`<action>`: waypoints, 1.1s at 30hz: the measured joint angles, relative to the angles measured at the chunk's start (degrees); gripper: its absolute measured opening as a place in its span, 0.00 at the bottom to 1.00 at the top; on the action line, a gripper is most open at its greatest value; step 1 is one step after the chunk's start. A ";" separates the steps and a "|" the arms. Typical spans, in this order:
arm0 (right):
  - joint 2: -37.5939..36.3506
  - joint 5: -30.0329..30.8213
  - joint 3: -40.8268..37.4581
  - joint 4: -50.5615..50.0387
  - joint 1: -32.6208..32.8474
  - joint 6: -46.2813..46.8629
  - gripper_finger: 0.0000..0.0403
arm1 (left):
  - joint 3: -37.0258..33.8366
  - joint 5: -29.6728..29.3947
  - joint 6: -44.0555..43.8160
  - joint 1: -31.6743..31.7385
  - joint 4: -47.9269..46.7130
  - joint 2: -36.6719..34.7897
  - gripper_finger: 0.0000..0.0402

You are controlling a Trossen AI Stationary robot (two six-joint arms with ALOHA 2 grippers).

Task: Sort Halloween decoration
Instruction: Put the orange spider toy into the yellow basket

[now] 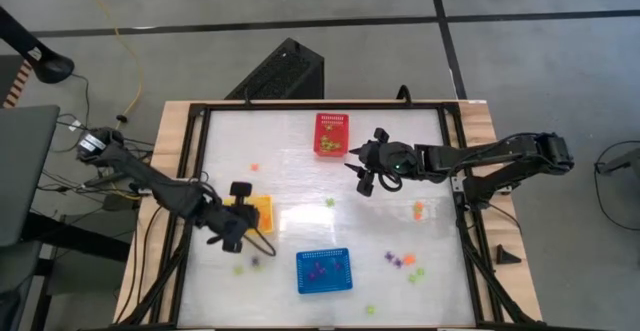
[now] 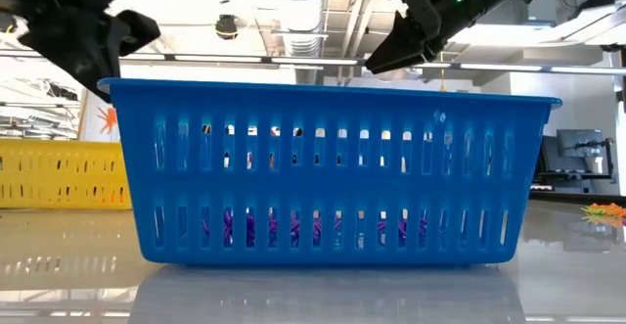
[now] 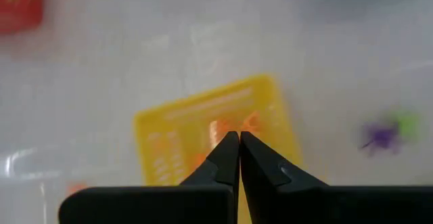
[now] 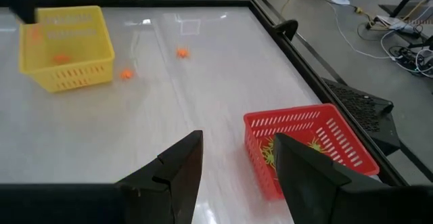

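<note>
My left gripper [image 1: 245, 226] hangs shut above the yellow basket [image 3: 216, 132], which holds orange trinkets [image 3: 250, 122]. Whether anything sits between its tips [image 3: 239, 139] does not show. My right gripper [image 4: 237, 176] hovers open over the table, beside the red basket [image 4: 314, 143] with light green trinkets [image 4: 270, 153] inside. The blue basket [image 1: 323, 271] at the near side holds purple trinkets [image 2: 245, 228]. Loose trinkets lie on the table: orange ones [image 4: 181, 53], a purple and a green one [image 3: 389, 132], and a mixed cluster [image 1: 405, 263] near the right.
A black frame [image 1: 455, 171] rims the white tabletop. The left arm [image 2: 78, 21] and the right gripper [image 2: 406, 35] hang above the blue basket's rim in the low view. Single trinkets [image 1: 329, 202] lie mid-table, and another lies near the front edge [image 1: 370, 309].
</note>
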 joint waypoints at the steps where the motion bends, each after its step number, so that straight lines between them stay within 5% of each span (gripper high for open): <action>1: 0.00 0.00 0.00 -0.02 0.00 0.00 0.53 | 0.00 0.06 -0.02 0.93 -1.38 -0.40 0.00; 15: 0.00 0.00 0.00 -0.29 0.11 0.17 0.53 | 0.00 1.39 -3.53 6.05 -5.73 -1.19 0.01; 26: 0.02 -1.18 0.00 -0.37 0.58 0.28 0.53 | 0.00 0.62 -3.83 6.01 -5.51 -1.18 0.18; 29: 0.02 -1.25 0.02 -1.35 1.33 2.03 0.53 | -0.88 -1.36 -1.04 6.01 1.59 -1.17 0.20; 33: 0.02 -2.60 0.02 -5.76 2.50 2.78 0.53 | -5.98 -1.96 10.87 6.01 24.90 -0.99 0.20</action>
